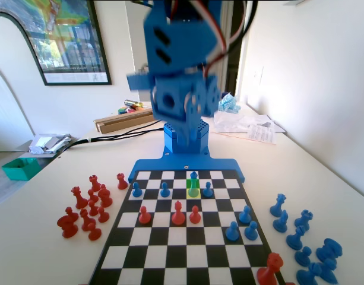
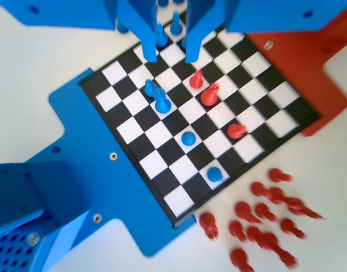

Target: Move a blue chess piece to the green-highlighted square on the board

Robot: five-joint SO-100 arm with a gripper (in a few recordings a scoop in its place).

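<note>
A blue chess piece (image 1: 193, 185), a small pawn, stands on the green-highlighted square (image 1: 193, 192) in the board's (image 1: 170, 261) second row from the blue arm (image 1: 182, 89). The arm is lifted high above that end and is blurred. In the wrist view my gripper (image 2: 171, 56) hangs well above the board (image 2: 264, 90), open, with nothing between its jaws. That same pawn (image 2: 161, 103) sits below and slightly left of the fingertips (image 2: 151, 56).
More blue pawns (image 1: 164, 190) share that row, and three red pieces (image 1: 178, 212) stand mid-board. Captured red pieces (image 1: 86, 208) lie left of the board and blue ones (image 1: 300, 237) to its right. Papers and boxes (image 1: 125, 122) lie behind the arm.
</note>
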